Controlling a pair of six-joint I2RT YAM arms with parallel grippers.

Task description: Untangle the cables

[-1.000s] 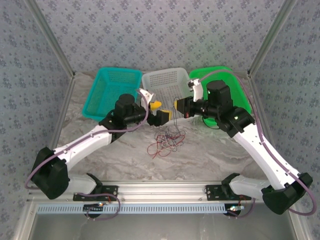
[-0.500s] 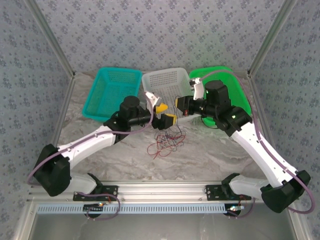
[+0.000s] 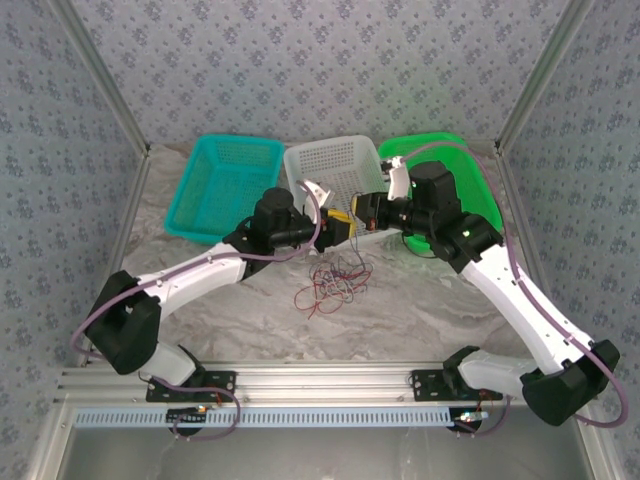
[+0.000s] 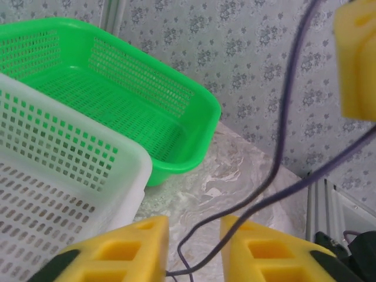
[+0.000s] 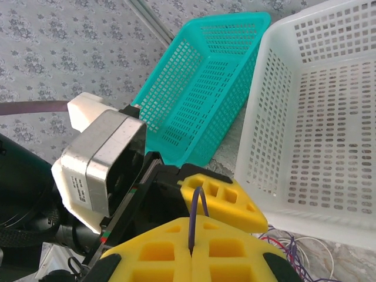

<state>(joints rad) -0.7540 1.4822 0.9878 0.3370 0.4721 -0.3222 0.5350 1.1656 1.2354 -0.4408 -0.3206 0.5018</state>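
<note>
The cables [image 3: 335,280] lie in a loose red, dark and pale tangle on the marble table, in front of the white basket [image 3: 335,170]. Just above them my two grippers meet. My right gripper [image 5: 191,249] is shut on a dark purple cable [image 5: 196,202] that arches up from its yellow pads. In the left wrist view that cable [image 4: 282,117] runs between the yellow fingers [image 4: 117,247] of my left gripper [image 4: 194,235], whose jaws stand a little apart around it without pressing it. From above, the left gripper [image 3: 335,228] sits against the right gripper [image 3: 352,215].
A teal basket [image 3: 225,185], the white basket and a green basket [image 3: 455,165] stand in a row at the back. Patterned walls close in the table on three sides. Loose cable strands [image 5: 294,258] trail under the right gripper.
My left arm has swung right, up to the right gripper, and its jaws have narrowed around the purple cable. The right gripper has stayed shut and nearly still.
</note>
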